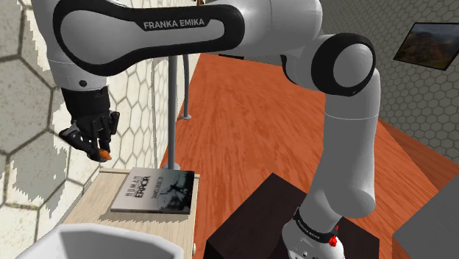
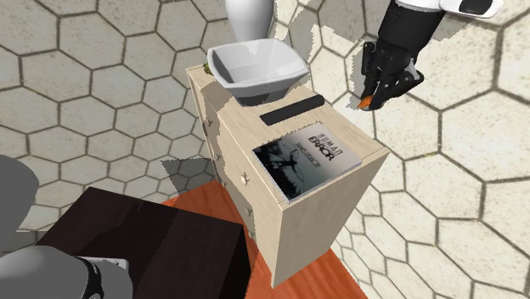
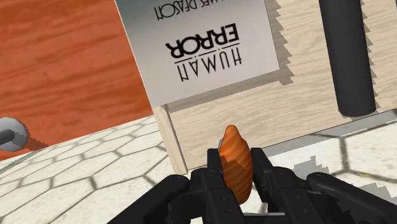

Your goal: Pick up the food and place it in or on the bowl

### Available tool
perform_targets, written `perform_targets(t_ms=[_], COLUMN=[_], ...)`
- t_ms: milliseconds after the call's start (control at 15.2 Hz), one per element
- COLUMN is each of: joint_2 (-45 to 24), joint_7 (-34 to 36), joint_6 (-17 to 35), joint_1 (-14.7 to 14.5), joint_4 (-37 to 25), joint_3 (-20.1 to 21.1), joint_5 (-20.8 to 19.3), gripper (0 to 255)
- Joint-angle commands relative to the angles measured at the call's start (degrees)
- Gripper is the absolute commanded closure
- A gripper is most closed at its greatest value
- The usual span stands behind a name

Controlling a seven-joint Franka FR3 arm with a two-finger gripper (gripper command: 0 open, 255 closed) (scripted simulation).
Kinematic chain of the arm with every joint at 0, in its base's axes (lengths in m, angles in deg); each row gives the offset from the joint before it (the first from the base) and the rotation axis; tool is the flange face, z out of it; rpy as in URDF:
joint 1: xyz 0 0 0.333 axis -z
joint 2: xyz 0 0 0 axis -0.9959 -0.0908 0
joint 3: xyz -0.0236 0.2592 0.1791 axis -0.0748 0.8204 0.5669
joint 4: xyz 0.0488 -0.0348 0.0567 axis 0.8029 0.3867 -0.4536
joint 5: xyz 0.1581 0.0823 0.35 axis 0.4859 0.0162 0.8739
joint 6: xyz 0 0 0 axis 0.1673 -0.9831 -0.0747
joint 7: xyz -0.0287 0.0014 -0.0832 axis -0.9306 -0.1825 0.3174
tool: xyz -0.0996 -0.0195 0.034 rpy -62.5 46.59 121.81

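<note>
While clasping food [image 3: 234, 168], pincer [image 3: 235, 156] hangs beyond cabinet [image 3: 254, 121] edge (book [image 3: 203, 44] near).

We see a book titled HUMAN ERROR [image 2: 307, 158] lying flat on a pale wooden cabinet [image 2: 314, 229], with 1 black bar [image 2: 293, 110] just beside it on the same top. A grey metal pole [image 1: 172, 110] stands on the orange wood floor [image 1: 243, 118]. A framed picture [image 1: 427, 44] hangs on the hexagon-patterned wall [image 1: 427, 103].
</note>
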Motion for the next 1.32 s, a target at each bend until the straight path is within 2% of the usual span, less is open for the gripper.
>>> perform_targets(t_ms=[0,858,1254], joint_2=[0.3,-1.1,5.1], joint_7=[-0.1,0.1,5.9], joint_6=[-1.3,-11.7,-9.0], joint_1=[0.0,-1.4,-3.8], joint_4=[-1.4,-13.2,-4.9], joint_3=[0.1,0.3,2.8], joint_5=[0.1,-0.4,1.7], gripper=[255,255,255])
